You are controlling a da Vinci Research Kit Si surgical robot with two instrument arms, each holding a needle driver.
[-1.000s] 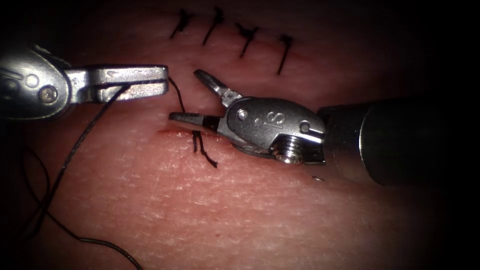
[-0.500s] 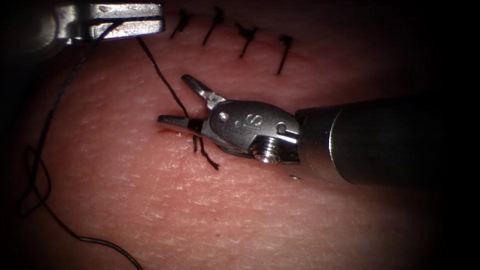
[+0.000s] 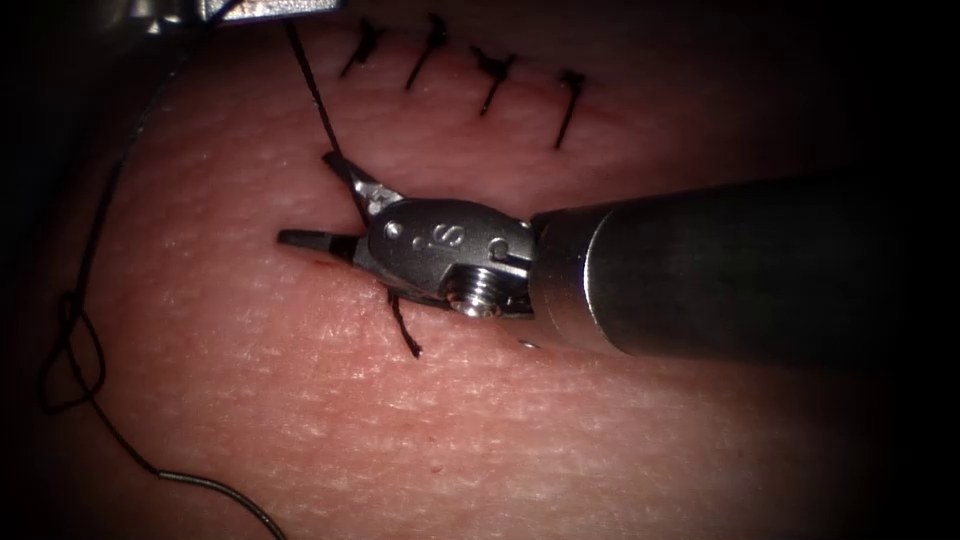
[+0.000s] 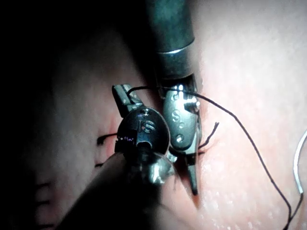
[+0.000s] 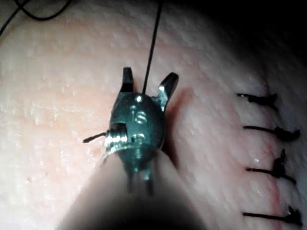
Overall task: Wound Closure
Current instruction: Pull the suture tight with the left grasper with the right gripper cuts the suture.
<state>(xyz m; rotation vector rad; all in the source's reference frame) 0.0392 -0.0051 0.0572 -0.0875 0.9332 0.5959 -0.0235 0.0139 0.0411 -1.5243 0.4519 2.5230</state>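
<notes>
Now left tool [image 3: 265, 8] at 11 o'clock clamps thread [image 3: 318, 105] taut; right tool [image 3: 330, 205] jaws wide astride it, probably to cut; needle [image 3: 225, 492] loose on tissue [image 3: 500, 440].

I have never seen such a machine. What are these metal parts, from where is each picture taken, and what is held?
This is a surgical practice robot with two thin arms, each ending in a small claw. One picture looks from above and in front; the other two come from cameras near each arm's wrist.

The surface is pork belly, the tissue, with four finished stitches.

The left claw is shut on the thread, which runs taut down to the cut. The right claw holds nothing; its jaws stand open with the thread between them. A cut end of thread sticks out nearby. The curved needle lies loose on the tissue, not in it.
</notes>
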